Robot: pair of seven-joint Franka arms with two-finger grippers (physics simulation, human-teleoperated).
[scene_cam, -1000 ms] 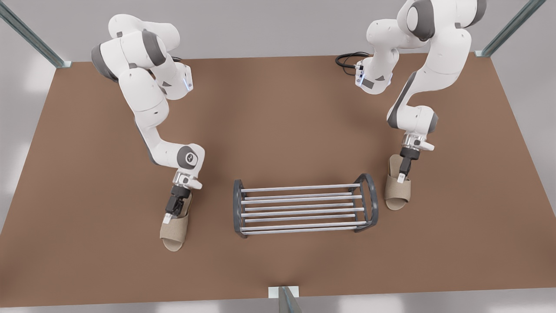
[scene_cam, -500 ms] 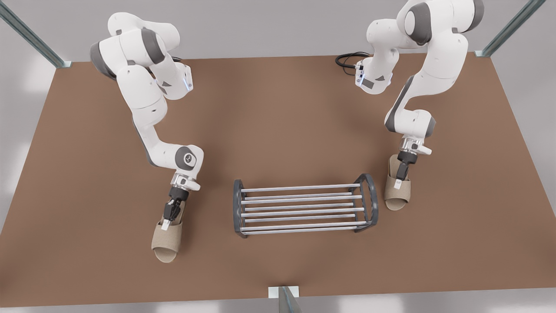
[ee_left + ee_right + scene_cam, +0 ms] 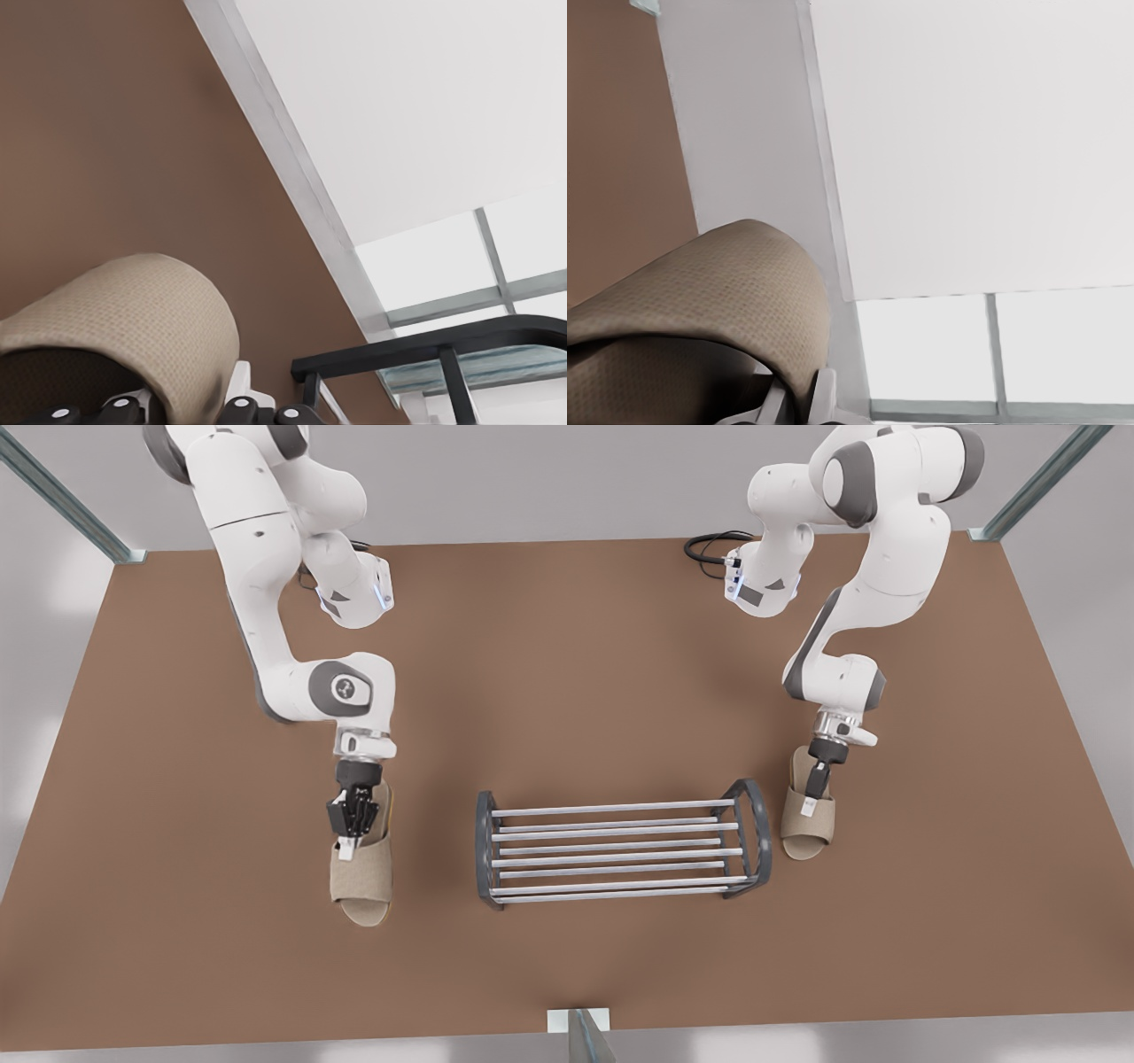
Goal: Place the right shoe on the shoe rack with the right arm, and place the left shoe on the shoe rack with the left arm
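The shoe rack (image 3: 485,850), silver rods between dark arched ends, stands in the middle of the brown table. At the front view's left my right gripper (image 3: 348,849) is shut on the strap of the right shoe (image 3: 361,881), a beige open-toe slipper with its toe toward the front edge. At the front view's right my left gripper (image 3: 808,806) is shut on the strap of the left shoe (image 3: 804,837), close beside the rack's end frame. The left wrist view has that strap (image 3: 133,319) in the pads with the rack frame (image 3: 425,350) behind it. The right wrist view has the other strap (image 3: 700,292).
A black cable (image 3: 709,545) loops at the back of the table (image 3: 567,673) near one arm's base. A glass post (image 3: 580,1036) stands at the middle of the front edge, and others (image 3: 983,533) stand at the back corners.
The right arm rose and turned, and the right shoe swung from slanted to straight and came nearer the rack. The left gripper and left shoe shifted slightly toward the rack.
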